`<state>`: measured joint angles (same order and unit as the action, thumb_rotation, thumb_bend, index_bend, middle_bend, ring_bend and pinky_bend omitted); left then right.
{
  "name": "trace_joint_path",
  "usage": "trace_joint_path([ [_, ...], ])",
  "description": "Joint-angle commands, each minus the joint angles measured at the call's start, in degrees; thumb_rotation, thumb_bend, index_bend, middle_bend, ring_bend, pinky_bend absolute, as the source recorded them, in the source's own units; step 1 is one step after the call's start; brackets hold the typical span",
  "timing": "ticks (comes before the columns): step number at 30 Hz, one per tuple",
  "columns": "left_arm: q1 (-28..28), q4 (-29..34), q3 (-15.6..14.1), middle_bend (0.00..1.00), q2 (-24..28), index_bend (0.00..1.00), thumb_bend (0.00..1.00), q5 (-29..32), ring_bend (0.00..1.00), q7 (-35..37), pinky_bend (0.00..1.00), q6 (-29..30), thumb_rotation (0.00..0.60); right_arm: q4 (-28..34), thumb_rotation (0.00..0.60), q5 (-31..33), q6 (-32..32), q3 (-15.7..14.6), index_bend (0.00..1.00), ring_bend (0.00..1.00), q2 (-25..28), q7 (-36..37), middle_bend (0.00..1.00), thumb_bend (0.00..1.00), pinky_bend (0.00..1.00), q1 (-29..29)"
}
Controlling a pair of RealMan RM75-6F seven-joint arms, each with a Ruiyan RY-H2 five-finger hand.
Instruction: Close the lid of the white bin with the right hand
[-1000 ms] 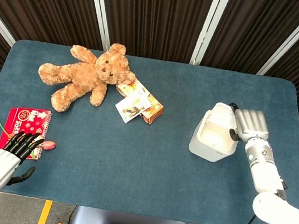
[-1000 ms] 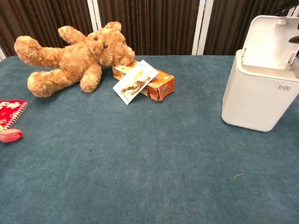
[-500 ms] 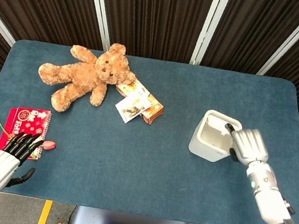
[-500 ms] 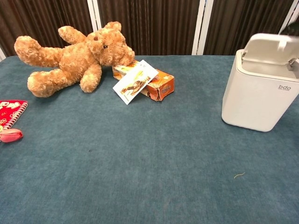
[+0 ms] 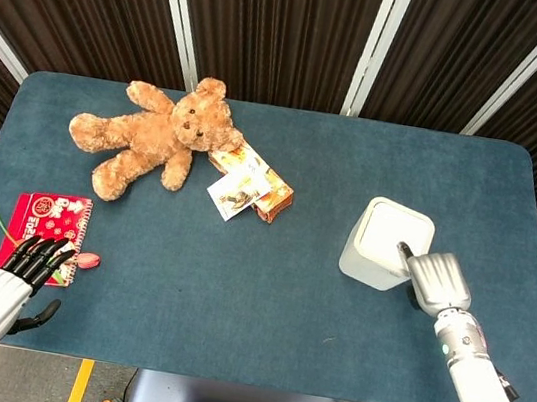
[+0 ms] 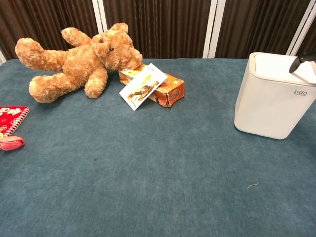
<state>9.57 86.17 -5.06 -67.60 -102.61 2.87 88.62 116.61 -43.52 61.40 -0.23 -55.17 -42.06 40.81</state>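
Note:
The white bin [image 5: 387, 242] stands on the right part of the blue table, and its lid [image 5: 395, 230] lies flat on top, closed. In the chest view the bin [image 6: 272, 101] shows the same flat lid [image 6: 281, 63]. My right hand [image 5: 435, 280] is just in front of and to the right of the bin, holding nothing. One dark fingertip [image 5: 404, 250] reaches over the lid's near right edge; the chest view shows a dark fingertip [image 6: 301, 62] above that edge. My left hand [image 5: 18, 271] is held above the table's front left with its fingers spread and empty.
A brown teddy bear [image 5: 162, 135] lies at the back left, with an orange box and a card [image 5: 250, 188] beside it. A red notebook [image 5: 48, 222] and a small pink object [image 5: 87, 260] lie near my left hand. The table's right edge [image 5: 534, 251] is well away from the bin.
The bin's lid swung down from upright to closed. My right hand came down with it and drew back toward the table's front edge. My left hand barely moved.

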Motion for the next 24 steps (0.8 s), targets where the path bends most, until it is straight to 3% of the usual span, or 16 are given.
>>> trace_joint_path([
  [1,-0.1,0.0,0.1,0.0,0.0,0.0,0.41,-0.1,0.0,0.1,0.0,0.4,0.6,1.5,0.6,-11.1,6.9,0.8,0.16,0.99,0.7,7.8,1.0,0.48,1.0,-5.1],
  [3,-0.2,-0.1,0.1,0.0,0.0,0.0,0.41,-0.1,0.0,0.1,0.0,0.6,0.6,0.7,0.6,-20.4,12.6,0.0,0.06,0.9,0.0,12.5,0.96,0.48,0.92,-9.3],
  [5,-0.2,-0.2,0.2,0.0,-0.1,0.0,0.41,-0.1,0.0,0.1,0.0,0.6,0.6,-2.0,0.6,-31.1,19.2,-2.4,0.01,0.72,-1.7,17.3,0.79,0.48,0.77,-14.2],
  [9,-0.1,-0.4,0.2,0.0,-0.3,0.0,0.41,-0.4,0.0,0.0,0.0,0.8,0.6,-8.9,0.6,-43.1,26.4,-8.5,0.0,0.22,-5.9,21.2,0.27,0.4,0.39,-22.4],
  [11,-0.2,-0.7,0.4,0.0,-0.5,0.0,0.41,-0.8,0.0,0.0,0.0,1.5,0.6,-13.5,0.6,-46.6,29.1,-10.2,0.0,0.04,-8.7,22.9,0.06,0.35,0.13,-25.3],
  [13,-0.4,-1.2,0.6,0.0,-0.9,0.0,0.41,-1.4,0.0,0.5,0.0,2.6,0.6,-19.7,0.6,-48.8,32.3,-11.2,0.0,0.0,-12.2,26.1,0.0,0.32,0.01,-28.9],
  [15,-0.5,-1.7,0.6,0.0,-1.1,0.0,0.4,-1.9,0.0,0.8,0.0,3.3,0.6,-23.1,0.6,-48.2,33.1,-11.4,0.0,0.0,-14.6,29.2,0.0,0.3,0.0,-31.1],
  [18,-0.7,-2.3,0.6,0.0,-1.5,0.0,0.4,-2.3,0.0,0.8,0.0,4.1,0.6,-24.3,0.6,-51.1,32.5,-11.4,0.0,0.0,-13.9,31.1,0.0,0.29,0.0,-30.8],
  [24,-0.8,-1.8,0.3,0.0,-1.1,0.0,0.4,-1.7,0.0,0.3,0.0,3.2,0.6,-24.1,0.6,-49.7,30.5,-9.9,0.0,0.0,-14.0,30.2,0.0,0.29,0.0,-32.0],
])
